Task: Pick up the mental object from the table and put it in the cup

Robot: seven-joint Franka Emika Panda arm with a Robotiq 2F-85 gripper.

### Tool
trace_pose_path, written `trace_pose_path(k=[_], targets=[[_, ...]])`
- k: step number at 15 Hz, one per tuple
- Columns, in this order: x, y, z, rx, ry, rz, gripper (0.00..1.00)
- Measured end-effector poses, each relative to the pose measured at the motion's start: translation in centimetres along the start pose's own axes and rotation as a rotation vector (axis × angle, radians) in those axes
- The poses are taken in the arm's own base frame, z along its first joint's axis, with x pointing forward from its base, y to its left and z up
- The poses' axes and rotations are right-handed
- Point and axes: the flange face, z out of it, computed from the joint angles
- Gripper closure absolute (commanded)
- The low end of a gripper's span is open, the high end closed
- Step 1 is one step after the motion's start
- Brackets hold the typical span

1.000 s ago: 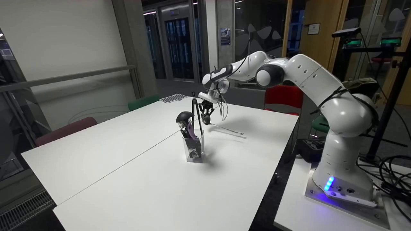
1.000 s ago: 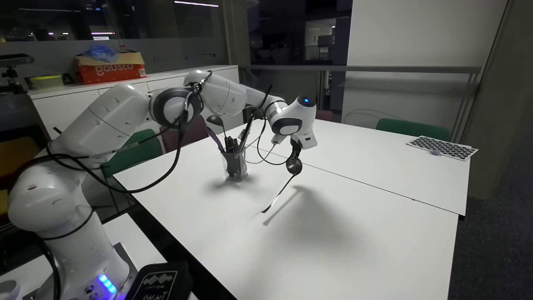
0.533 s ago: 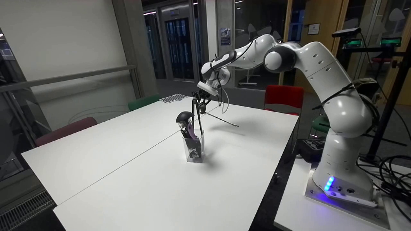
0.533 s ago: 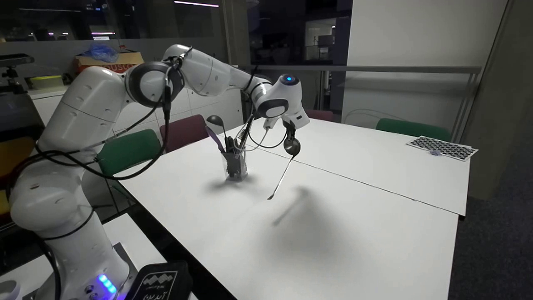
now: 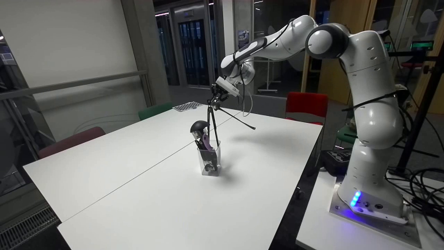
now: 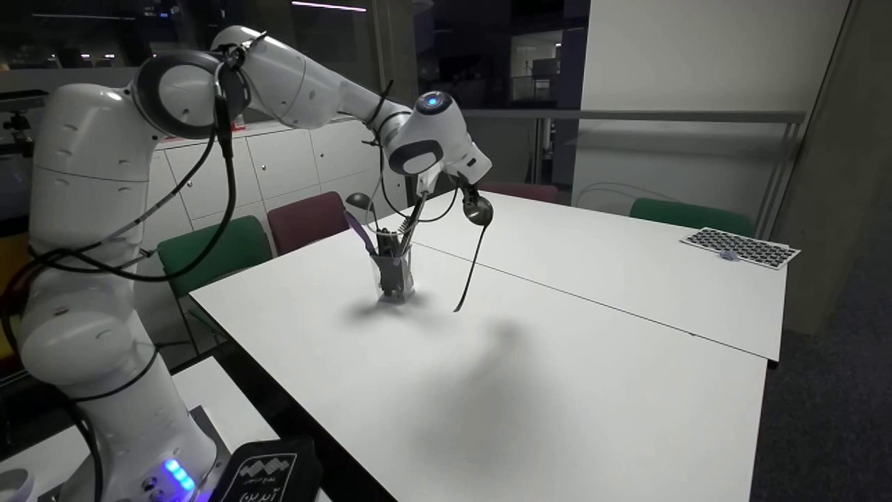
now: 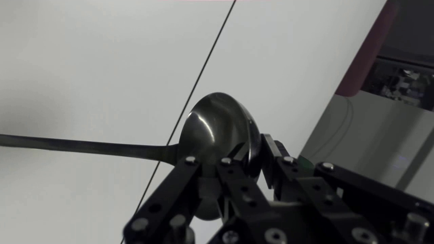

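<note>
The metal object is a grey metal ladle with a round bowl and a long thin handle. My gripper [image 7: 256, 154] is shut on the rim of the ladle's bowl [image 7: 217, 125], with a finger on each side of it. In both exterior views the ladle [image 5: 237, 119] [image 6: 474, 261] hangs in the air above the white table, its handle slanting down. The cup [image 5: 202, 163] [image 6: 408, 279] is a clear container standing upright on the table, with several utensils in it. In an exterior view the gripper [image 5: 215, 99] is partly behind a tall black utensil. The cup is out of the wrist view.
A black ladle [image 5: 199, 126], a purple-handled utensil [image 5: 206, 141] and tall black tongs [image 5: 210, 118] rise above the cup's rim. A checkered board [image 6: 740, 247] lies at the table's far corner. Chairs stand around the table [image 5: 138, 205]. A seam runs across it.
The arm has risen and drawn back toward its base, lifting the ladle. The handle end is higher off the table, and its shadow is softer. The cup has not moved.
</note>
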Motion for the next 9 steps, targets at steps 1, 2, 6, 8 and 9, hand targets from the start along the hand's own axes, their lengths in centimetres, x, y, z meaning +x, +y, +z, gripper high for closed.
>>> trace_pose_path(k=[1, 2, 6, 8, 9], targets=[[-0.6, -0.4, -1.2, 0.033, 0.029, -0.01, 0.98], [-1.2, -0.8, -2.3, 0.067, 0.058, -0.021, 0.98], [-3.7, -2.7, -6.3, 0.196, 0.133, -0.057, 0.98], [-4.7, -3.6, -7.9, 0.254, 0.158, -0.068, 0.98], [-5.1, -3.9, -8.7, 0.28, 0.17, -0.071, 0.98]])
